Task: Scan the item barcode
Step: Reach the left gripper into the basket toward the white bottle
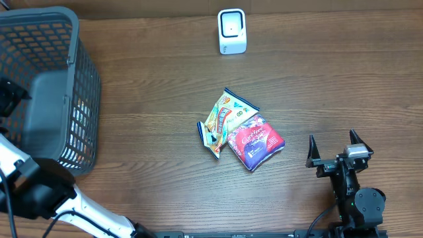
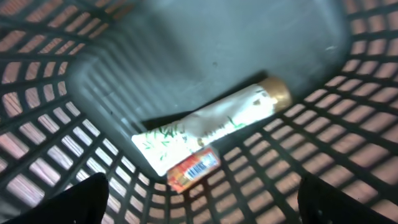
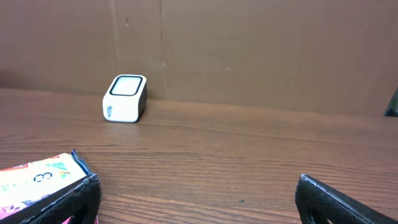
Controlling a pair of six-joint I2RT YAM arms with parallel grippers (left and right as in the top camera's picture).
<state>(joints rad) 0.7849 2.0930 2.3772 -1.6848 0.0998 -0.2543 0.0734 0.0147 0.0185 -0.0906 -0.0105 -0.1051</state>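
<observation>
A tube (image 2: pixel 211 127) with a gold cap lies on the floor of the grey mesh basket (image 1: pixel 79 99), which stands at the left edge of the counter (image 1: pixel 330 79). An orange label with a barcode (image 2: pixel 194 169) shows at the tube's flat end. The left end effector (image 2: pixel 202 199) hangs over the basket's inside and above the tube. Its fingers are spread wide and hold nothing.

Two packets lie near the middle of the counter, touching each other: a yellow-green packet (image 1: pixel 225 118) and a red packet (image 1: pixel 256 142) just to its right. The white scanner (image 1: pixel 232 31) stands upright at the far edge, well apart from them. The right end effector (image 1: pixel 332 149) is held well above the counter, right of the packets, its fingers spread and empty, facing the scanner.
</observation>
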